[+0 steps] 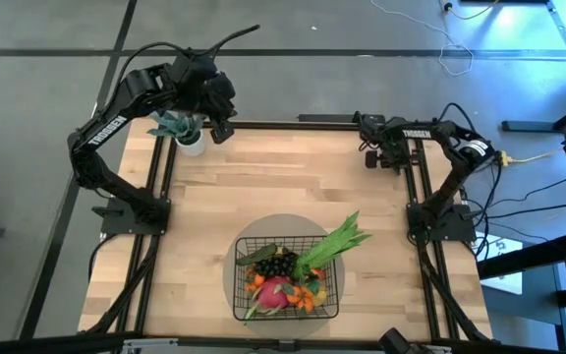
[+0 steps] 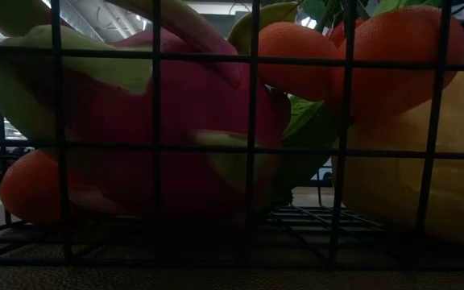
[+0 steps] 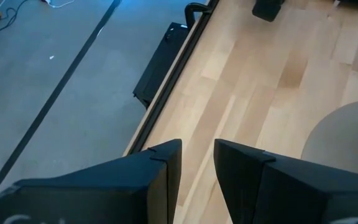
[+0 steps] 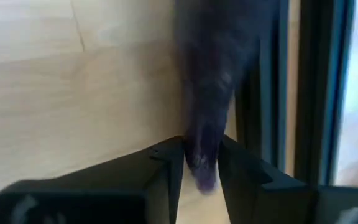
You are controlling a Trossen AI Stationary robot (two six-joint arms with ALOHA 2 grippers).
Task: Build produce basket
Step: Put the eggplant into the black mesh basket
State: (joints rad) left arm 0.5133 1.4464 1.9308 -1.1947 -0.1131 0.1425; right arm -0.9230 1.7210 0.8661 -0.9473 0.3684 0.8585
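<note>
1. From above, the left tool [image 1: 222, 126] is seen at the far left corner of the surface [image 1: 214, 187], just beside a potted plant [image 1: 187, 128]; its wrist view shows two dark fingers [image 3: 160, 174] set slightly apart with nothing between them.
2. One basket [image 1: 288, 280] sits on a grey round mat [image 1: 232, 265] near the near edge, well apart from both tools.
3. Inside it, the produce [image 1: 288, 275] is piled. The low view, through the mesh [image 2: 155, 145], shows one pink dragon fruit [image 2: 192, 105], three oranges [image 2: 296, 56] and one yellow mango [image 2: 425, 177]; green leafy stalks [image 1: 337, 241] show only from above.
4. The right tool [image 1: 371, 155] is moving at the far right corner; its fingers [image 4: 160, 168] are parted slightly, a blurred dark shape [image 4: 207, 93] showing between them, and whether it is gripped cannot be told.
</note>
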